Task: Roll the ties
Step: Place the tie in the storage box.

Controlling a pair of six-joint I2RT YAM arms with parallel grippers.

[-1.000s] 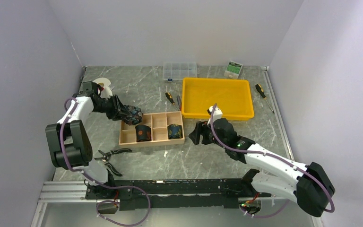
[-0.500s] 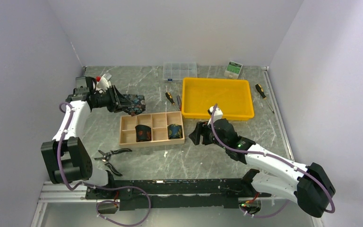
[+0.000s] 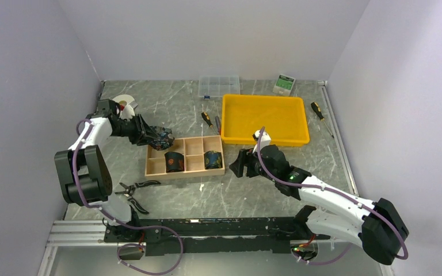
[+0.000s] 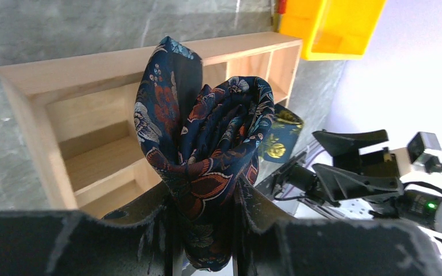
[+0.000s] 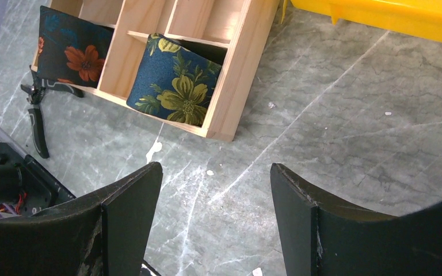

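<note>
- The left gripper (image 3: 151,135) has a rolled tie (image 4: 207,132) pinched between its fingers, with the jaws partway closed on the lower end of the roll.
- That tie is dark navy cloth with a red, orange and pale teal floral print. It's wound into a loose coil, and one pointed flap stands up on its left side.
- It hangs over the far-left corner of the wooden box (image 3: 184,171). From overhead I can't quite tell whether it touches the rim.
- Two more coils sit in the box's near row: the red-flower tie (image 5: 72,49) towards the left, and the yellow-flower tie (image 5: 175,86) in the right-hand end compartment.
- The right gripper (image 5: 213,169) has its jaws wide apart with nothing between them, and it hovers over the marble table (image 5: 351,144) just beside the box's right end.
- The pliers (image 3: 132,187) lie on the table in front of the box's left end.
</note>
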